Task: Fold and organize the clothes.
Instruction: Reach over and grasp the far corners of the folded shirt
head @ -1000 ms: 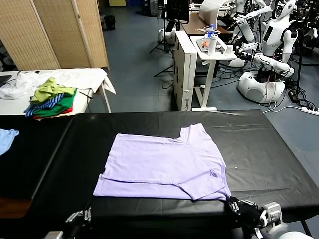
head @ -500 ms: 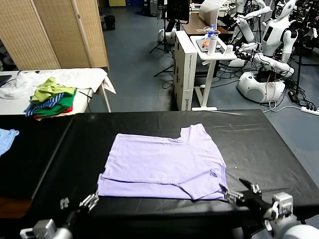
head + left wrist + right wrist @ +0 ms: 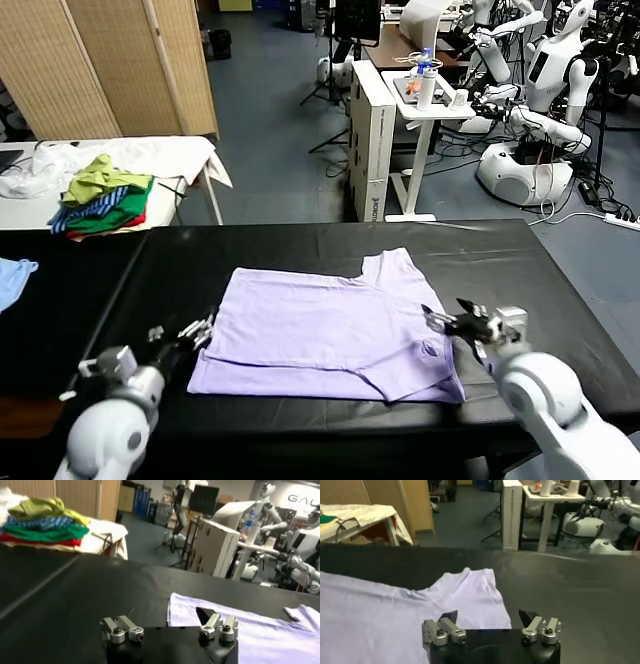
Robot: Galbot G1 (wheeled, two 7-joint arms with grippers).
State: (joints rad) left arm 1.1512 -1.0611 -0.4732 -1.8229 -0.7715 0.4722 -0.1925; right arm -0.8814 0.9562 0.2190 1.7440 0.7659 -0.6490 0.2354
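1. Left gripper [image 3: 197,330]: your jaws stand wide apart, nothing between them. It sits low over the black table [image 3: 520,270], just beside the near left edge of the T-shirt [image 3: 330,325], at the shirt's folded lower corner. Whether a fingertip touches cloth, you cannot tell from the head view.
2. Left wrist view: the left gripper [image 3: 170,627] fingers are spread, one over bare tabletop, the other in line with the lavender hem of the T-shirt [image 3: 260,630].
3. Right gripper [image 3: 445,322]: also spread open and empty. It hovers at the shirt's right side, over the sleeve area near the edge (the fabric wrinkles into a small pucker just below it).
4. Right wrist view: the right gripper [image 3: 487,615] shows both dark fingertips parted, one above the T-shirt [image 3: 395,615], the other above bare black table [image 3: 570,590].
5. T-shirt: pale lavender, lying flat near the middle of the table, sleeve toward the far edge, near hem doubled over along the front.
6. Surroundings: a heap of green, yellow, striped and red garments [image 3: 100,195] rests on a white side table [image 3: 175,155] well apart at far left; a light blue cloth [image 3: 12,278] lies at the black table's left edge.
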